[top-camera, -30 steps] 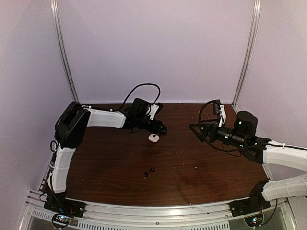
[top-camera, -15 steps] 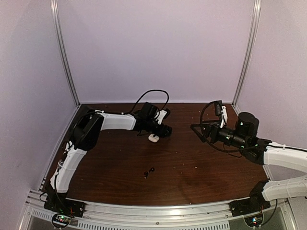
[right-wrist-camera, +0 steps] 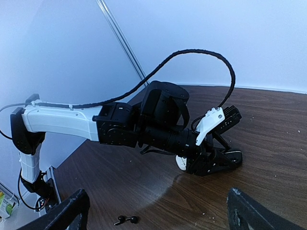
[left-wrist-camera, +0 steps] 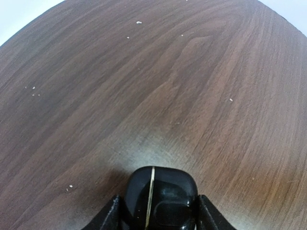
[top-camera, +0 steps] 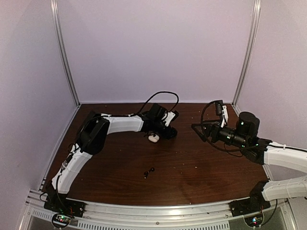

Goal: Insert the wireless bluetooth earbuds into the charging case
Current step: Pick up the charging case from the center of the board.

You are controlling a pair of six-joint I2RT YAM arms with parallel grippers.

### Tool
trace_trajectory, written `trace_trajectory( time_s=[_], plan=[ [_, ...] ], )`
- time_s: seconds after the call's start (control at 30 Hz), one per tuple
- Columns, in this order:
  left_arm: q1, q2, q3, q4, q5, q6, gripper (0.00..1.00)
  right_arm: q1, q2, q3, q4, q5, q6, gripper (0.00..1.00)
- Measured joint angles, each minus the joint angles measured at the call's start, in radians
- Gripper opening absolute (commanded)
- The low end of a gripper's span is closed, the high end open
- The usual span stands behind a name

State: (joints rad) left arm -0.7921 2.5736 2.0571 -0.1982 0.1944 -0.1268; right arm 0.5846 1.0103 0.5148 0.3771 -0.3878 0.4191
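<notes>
Two black earbuds (top-camera: pixel 148 172) on the bench (top-camera: pixel 201 163), well apart at 6 o'clock from my left hand (left-wrist-camera: pixel 157 218), its fingers (left-wrist-camera: pixel 109 218) half closed either side of a black charging case (left-wrist-camera: pixel 160 191), grip unclear, my right hand (right-wrist-camera: pixel 157 201) at 3 o'clock, wide open, empty

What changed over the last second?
The left arm swung right, the left claw edging right beside the white case and straddling a black case; grip unclear. The white case, black earbuds and open right claw stayed put.
</notes>
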Motion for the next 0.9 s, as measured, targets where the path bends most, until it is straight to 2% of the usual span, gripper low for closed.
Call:
trace_trajectory(
  time_s=[0.2,0.5,0.77,0.9],
  plan=[
    [-0.024,-0.026,-0.055,0.036,-0.034,0.069,0.37,-0.014,-0.020,0.000,-0.015,0.006,0.016,1.00],
    [-0.060,-0.233,-0.405,0.172,-0.026,0.172,0.29,-0.032,-0.013,0.000,-0.078,0.056,0.106,1.00],
    [-0.107,-0.506,-0.671,0.355,-0.023,0.245,0.27,-0.038,-0.085,-0.055,-0.057,0.044,0.114,1.00],
    [-0.159,-0.657,-0.767,0.455,-0.061,0.334,0.27,-0.042,-0.092,-0.059,-0.029,-0.026,0.119,1.00]
  ],
)
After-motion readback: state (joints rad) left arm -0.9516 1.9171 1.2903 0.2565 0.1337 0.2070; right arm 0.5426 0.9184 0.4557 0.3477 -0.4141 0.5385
